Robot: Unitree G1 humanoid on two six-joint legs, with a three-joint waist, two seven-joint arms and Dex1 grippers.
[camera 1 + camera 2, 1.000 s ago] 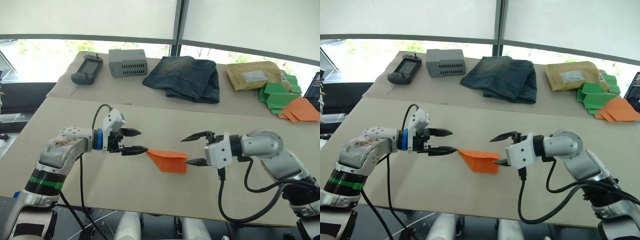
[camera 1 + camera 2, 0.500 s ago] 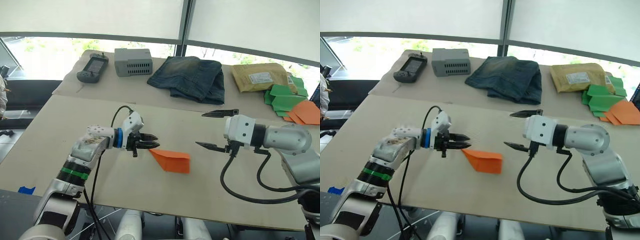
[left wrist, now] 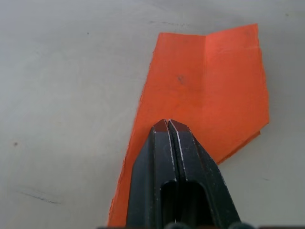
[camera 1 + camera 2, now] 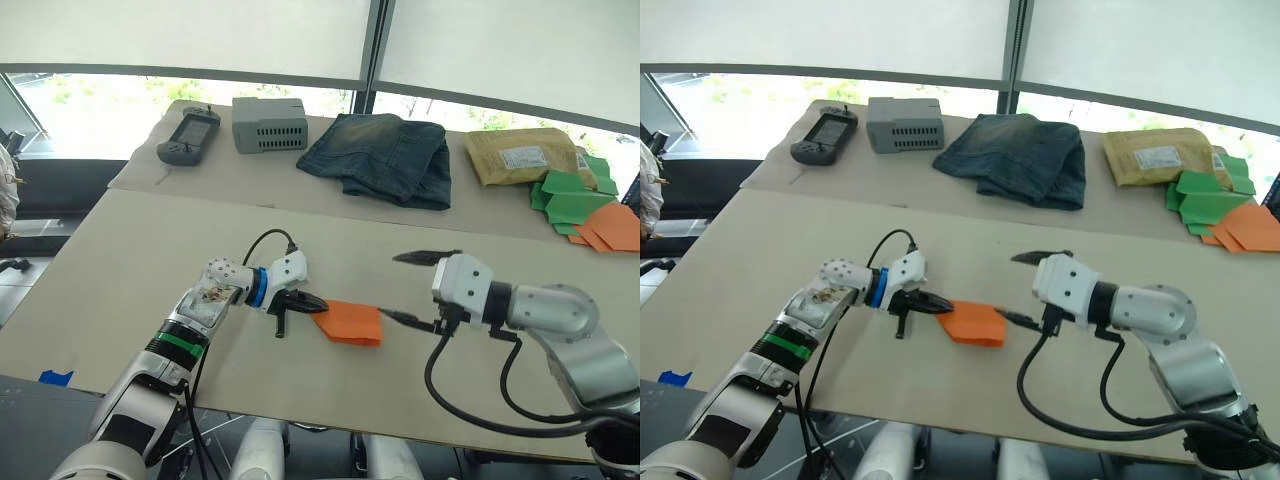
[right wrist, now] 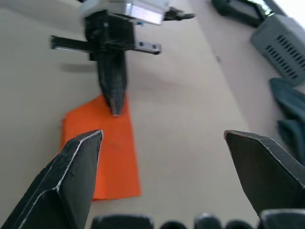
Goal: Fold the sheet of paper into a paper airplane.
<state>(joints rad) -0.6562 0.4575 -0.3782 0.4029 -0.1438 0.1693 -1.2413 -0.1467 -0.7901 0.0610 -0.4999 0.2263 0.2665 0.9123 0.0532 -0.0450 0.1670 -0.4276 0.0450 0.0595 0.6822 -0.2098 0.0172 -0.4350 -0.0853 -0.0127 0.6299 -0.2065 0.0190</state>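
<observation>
Left gripper (image 4: 308, 300) fully closed, tips pressing flat on the sheet of paper (image 4: 350, 322); nothing pinched.
Right gripper (image 4: 420, 288) wide open, empty, just beside the paper's far edge. Folded orange wedge lies flat on table (image 4: 130, 250). Thin, light, slides easily; pinch an edge or corner.

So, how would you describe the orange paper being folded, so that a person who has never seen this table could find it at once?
Look at the middle of the long beige table's near part: the sheet of paper lies flat between the two grippers. The shut left gripper presses on its pointed end; the open right gripper is at its other end. Unlike the orange and green pieces piled at the far right, it lies alone.
</observation>
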